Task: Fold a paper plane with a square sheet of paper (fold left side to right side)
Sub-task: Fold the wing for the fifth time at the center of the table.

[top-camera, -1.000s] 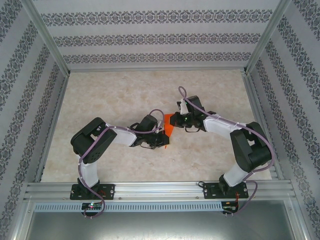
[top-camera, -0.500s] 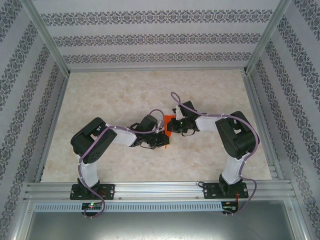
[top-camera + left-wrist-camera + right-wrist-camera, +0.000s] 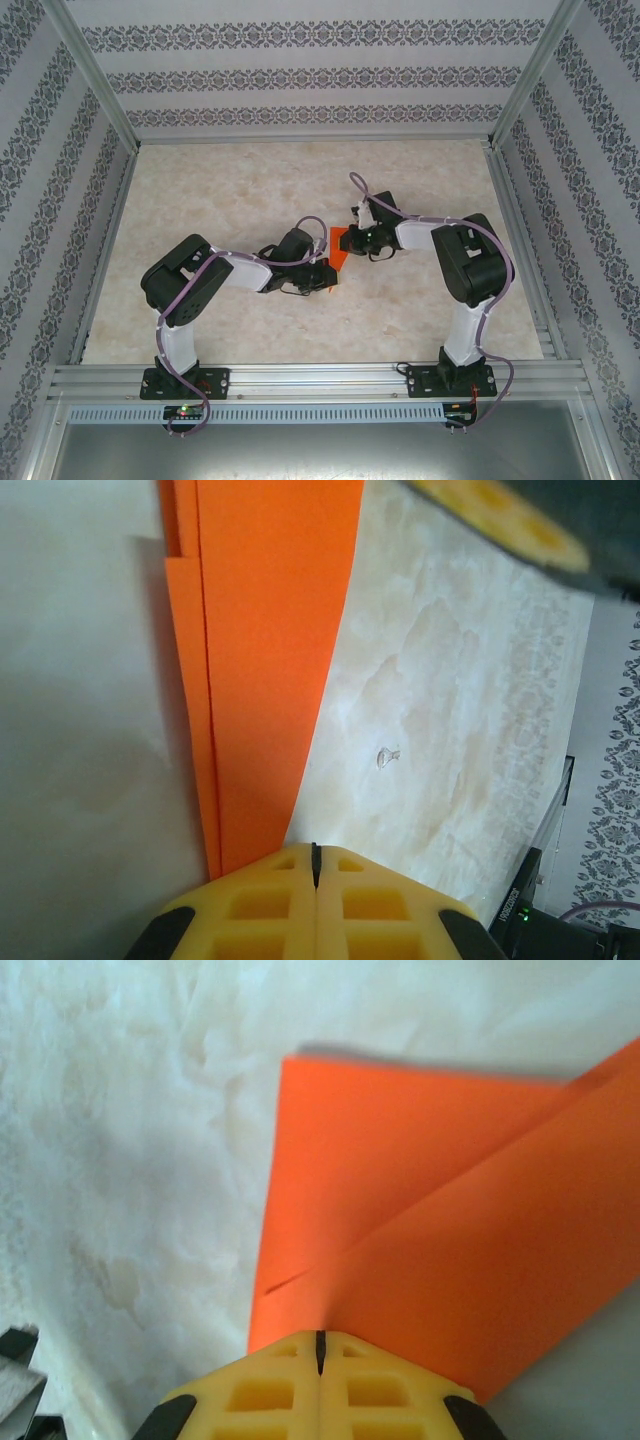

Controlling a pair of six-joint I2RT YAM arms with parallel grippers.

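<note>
Right now the sheet of paper (image 3: 338, 252), already creased into a narrower orange shape, lies at the middle of the tabletop (image 3: 230, 190), caught between the two arms. The left gripper (image 3: 322, 276) has its fingers (image 3: 260, 910) clenched on the sheet's near end. In the left wrist view the paper runs straight away from the tips as a long strip, with layered edges down its left side. The right gripper (image 3: 354, 238) reaches in from the right, its fingers (image 3: 385, 1390) likewise pinched shut on the far end, where a diagonal crease starts just ahead of them. The long axis therefore runs from one grip to the other, and the left gripper is the nearer. Carrying the left side over to the right probably means turning the paper about that axis, so one grip would likely have to let go.
</note>
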